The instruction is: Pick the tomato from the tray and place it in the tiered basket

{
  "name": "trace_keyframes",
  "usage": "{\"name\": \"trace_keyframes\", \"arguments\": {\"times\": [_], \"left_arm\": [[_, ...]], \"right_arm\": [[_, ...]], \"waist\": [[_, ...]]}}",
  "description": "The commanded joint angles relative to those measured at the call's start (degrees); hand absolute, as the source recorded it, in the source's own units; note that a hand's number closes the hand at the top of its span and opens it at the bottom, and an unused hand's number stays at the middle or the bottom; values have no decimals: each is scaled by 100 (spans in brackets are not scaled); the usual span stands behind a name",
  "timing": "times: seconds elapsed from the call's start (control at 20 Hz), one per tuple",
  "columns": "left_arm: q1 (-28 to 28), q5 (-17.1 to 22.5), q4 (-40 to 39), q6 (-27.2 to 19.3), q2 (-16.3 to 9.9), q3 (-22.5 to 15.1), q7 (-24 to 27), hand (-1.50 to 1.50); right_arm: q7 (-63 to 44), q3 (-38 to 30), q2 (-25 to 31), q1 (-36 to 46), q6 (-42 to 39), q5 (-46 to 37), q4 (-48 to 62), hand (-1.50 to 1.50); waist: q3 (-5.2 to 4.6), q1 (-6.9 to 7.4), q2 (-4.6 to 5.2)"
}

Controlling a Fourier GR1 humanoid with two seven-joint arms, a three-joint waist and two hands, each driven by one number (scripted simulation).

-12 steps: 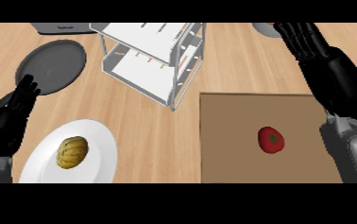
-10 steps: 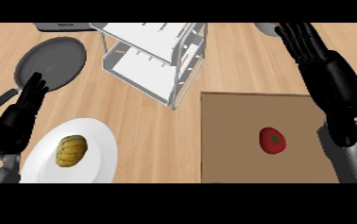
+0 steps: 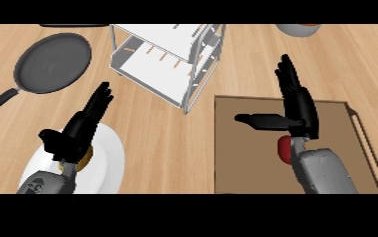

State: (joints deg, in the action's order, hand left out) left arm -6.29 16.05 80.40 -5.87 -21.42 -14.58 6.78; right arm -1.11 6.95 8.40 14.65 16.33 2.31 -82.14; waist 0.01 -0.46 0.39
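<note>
While the right hand (image 3: pixel 297 101) hangs open-fingered over the tray (image 3: pixel 244 156), it hides the tomato's (image 3: pixel 283 148) orientation.

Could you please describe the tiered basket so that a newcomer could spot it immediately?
Look to the far middle of the wooden counter. The tiered basket stands there, between the dark frying pan and the brown tray. It alone is a white wire frame with stacked shelves.

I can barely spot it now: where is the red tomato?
In the head view, the red tomato lies on the brown tray at right, mostly hidden beneath the wrist of the open right hand.
</note>
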Motion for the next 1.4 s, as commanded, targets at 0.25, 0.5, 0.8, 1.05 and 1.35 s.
{"name": "trace_keyframes", "arguments": {"times": [0.25,0.5,0.8,1.05,1.35], "left_arm": [[300,-112,169,149,268,-166,23,0],[79,-237,-173,-31,408,-182,-4,0],[-44,-237,-246,81,344,-137,7,0],[58,-273,-293,122,400,-130,151,0],[-224,-274,-500,168,594,-38,62,0]], "right_arm": [[-1023,587,671,-265,486,-1522,-1098,-150],[-2650,955,2179,-33,-715,-2459,-1221,-150],[-4316,1720,3161,166,-2694,-2702,-1830,-150],[-6230,1851,3001,659,-4077,-1870,-2965,-150],[-7464,2073,2680,654,-4126,-1711,-3553,-150]], "waist": [[-12,13,-95],[-66,-123,-154],[-61,-100,-130],[-30,-3,-85],[-14,12,-51]]}}
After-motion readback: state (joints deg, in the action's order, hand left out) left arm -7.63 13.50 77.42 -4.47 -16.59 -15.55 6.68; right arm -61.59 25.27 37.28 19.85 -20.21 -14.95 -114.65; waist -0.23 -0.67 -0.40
